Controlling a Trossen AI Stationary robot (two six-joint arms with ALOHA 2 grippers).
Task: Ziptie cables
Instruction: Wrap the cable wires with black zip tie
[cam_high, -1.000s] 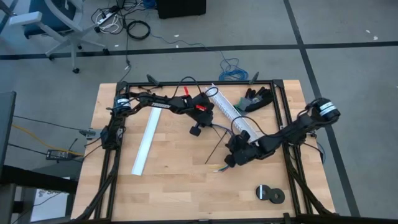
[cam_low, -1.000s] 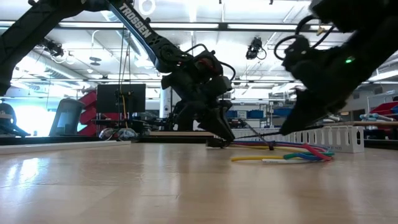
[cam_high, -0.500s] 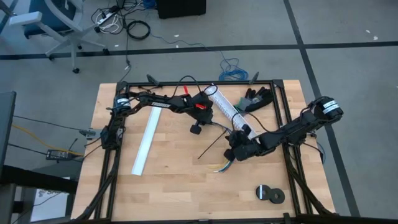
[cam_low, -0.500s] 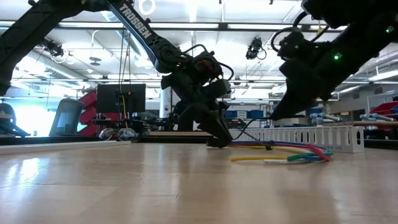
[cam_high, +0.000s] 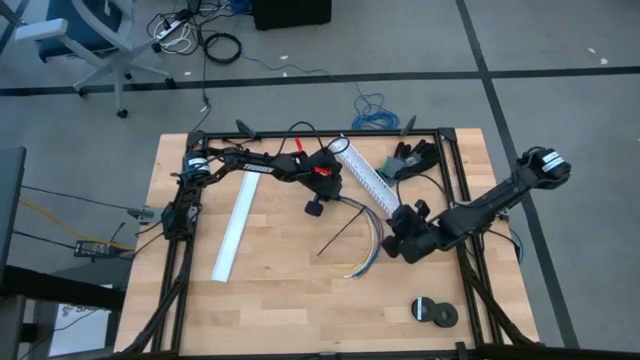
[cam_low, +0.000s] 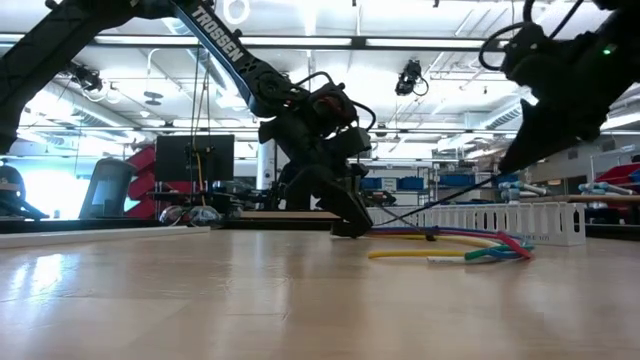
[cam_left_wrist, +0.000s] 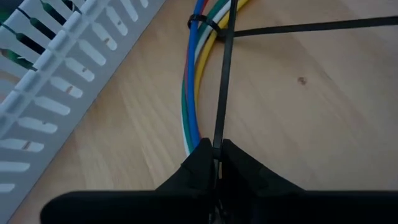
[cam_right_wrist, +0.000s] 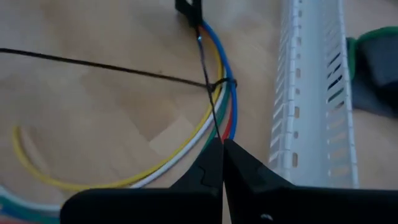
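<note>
Left gripper: the left gripper (cam_high: 314, 208) sits low on the table (cam_high: 270, 290) near its middle, fingers pressed together on a thin black ziptie (cam_left_wrist: 222, 93); it has not shifted from a second ago.
Right gripper: the right gripper (cam_high: 398, 216) has pulled back toward the right edge of the table and risen, as the low view shows; its fingers are pinched on a black strand (cam_right_wrist: 209, 93) that runs to the loop around the cables.
Cables: the cables (cam_high: 372, 240) lie on the wood between the two grippers in a curved bundle, now uncovered as the right arm has moved off them; their loose ends point toward the front edge.
Ziptie loop: a black loop (cam_left_wrist: 204, 25) circles the bundle, with one tail (cam_high: 338, 238) stretching out straight across the bare wood.
White slotted channel: the white slotted channel (cam_high: 365, 176) lies just beside the cables, unmoved.
Other items: a plain white strip (cam_high: 235, 226) and two black tape rolls (cam_high: 433, 312) rest where they were.
</note>
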